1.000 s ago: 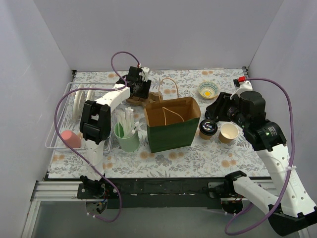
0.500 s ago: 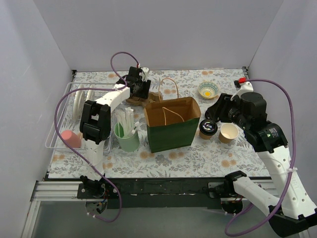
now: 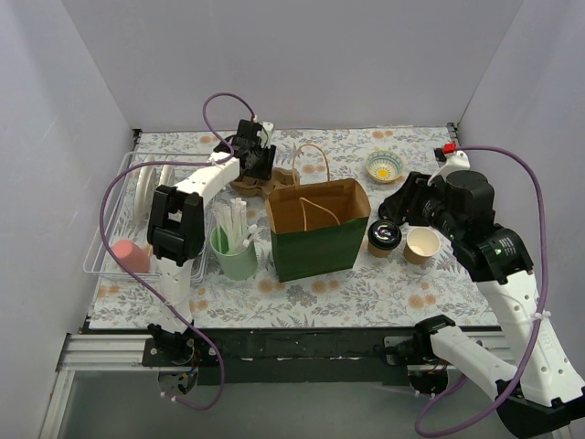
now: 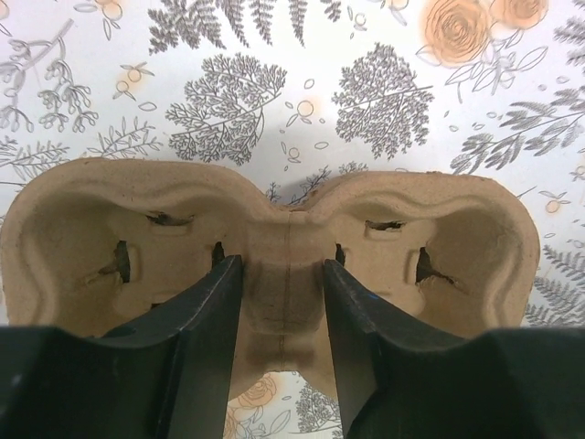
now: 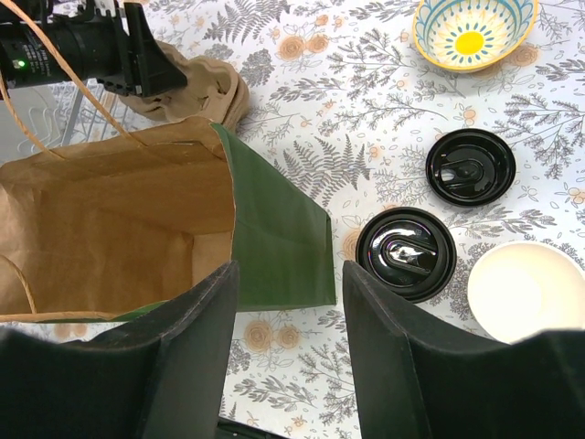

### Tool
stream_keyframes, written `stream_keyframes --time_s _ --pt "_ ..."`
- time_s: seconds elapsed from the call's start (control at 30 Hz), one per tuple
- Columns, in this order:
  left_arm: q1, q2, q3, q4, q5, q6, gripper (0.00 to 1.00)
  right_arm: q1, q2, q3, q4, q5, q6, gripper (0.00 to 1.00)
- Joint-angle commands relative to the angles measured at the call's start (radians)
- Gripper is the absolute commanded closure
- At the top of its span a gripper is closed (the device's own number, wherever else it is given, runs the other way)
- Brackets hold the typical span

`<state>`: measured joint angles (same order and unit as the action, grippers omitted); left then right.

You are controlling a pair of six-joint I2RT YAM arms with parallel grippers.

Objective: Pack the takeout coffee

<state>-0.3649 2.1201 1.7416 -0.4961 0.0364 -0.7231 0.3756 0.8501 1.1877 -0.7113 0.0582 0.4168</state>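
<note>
The takeout coffee (image 3: 385,238), a brown paper cup with a black lid, stands right of the open green paper bag (image 3: 315,240). In the right wrist view its lid (image 5: 406,253) lies just right of the bag (image 5: 274,229). My right gripper (image 5: 291,302) is open and empty, hovering above the gap between bag and coffee; it also shows in the top view (image 3: 395,203). My left gripper (image 3: 257,163) is at the back, shut on the middle ridge of a pulp cup carrier (image 4: 283,229).
A lidless paper cup (image 3: 422,244) stands right of the coffee. A loose black lid (image 5: 470,166) and a patterned bowl (image 3: 385,165) lie behind. A mint cup of white sticks (image 3: 236,254) stands left of the bag. A wire rack (image 3: 110,256) with plates and a pink cup is far left.
My right arm has drifted slightly to the right. My left gripper has barely moved. The cups and the bag have not moved.
</note>
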Motion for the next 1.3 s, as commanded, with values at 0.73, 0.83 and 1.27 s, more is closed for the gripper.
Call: stream_keyframes --time_s 0.73,0.83,1.27 --pt "-0.006 -0.115 0.456 -0.389 -0.055 -0.360 0.70 0.005 0.118 0.228 0.010 0.052 -0.044 0.45" --pt "-0.006 -0.149 0.496 -0.447 -0.046 -0.401 0.72 0.005 0.132 0.266 0.024 0.054 -0.032 0.45" --pt "-0.006 -0.359 0.532 -0.608 0.074 -0.536 0.73 0.005 0.202 0.420 0.078 -0.125 0.097 0.46"
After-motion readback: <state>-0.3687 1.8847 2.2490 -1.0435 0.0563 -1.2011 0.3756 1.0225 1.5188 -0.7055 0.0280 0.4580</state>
